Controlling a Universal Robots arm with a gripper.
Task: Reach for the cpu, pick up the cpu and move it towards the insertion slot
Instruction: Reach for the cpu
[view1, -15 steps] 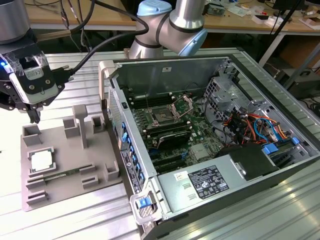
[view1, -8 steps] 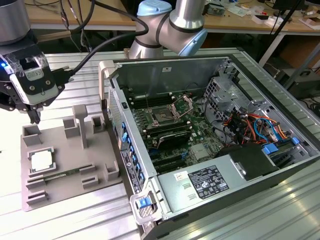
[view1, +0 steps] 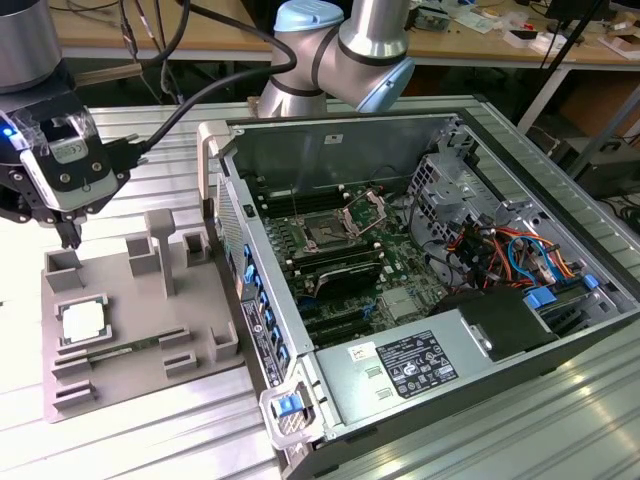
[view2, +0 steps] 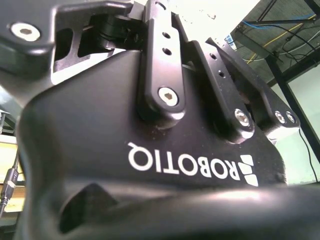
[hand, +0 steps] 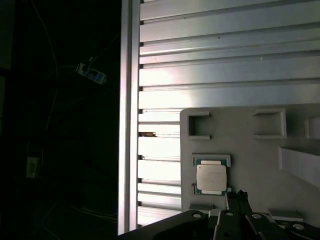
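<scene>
The cpu (view1: 82, 322) lies in the grey tray (view1: 125, 300), the arm's (view1: 345, 45) downward-pointing fingers (view1: 70, 234) hovering above, pressed together.

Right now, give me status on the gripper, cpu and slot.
Gripper above the grey tray, apart from the cpu. Cpu flat in its tray pocket, not picked up. Insertion slot inside the case, frame raised.

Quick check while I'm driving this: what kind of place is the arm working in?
Probably a robotics lab or workshop set up for computer assembly: an opened computer case and a grey fixture tray holding the cpu, both on a slatted aluminium table, with cluttered workbenches behind.
</scene>
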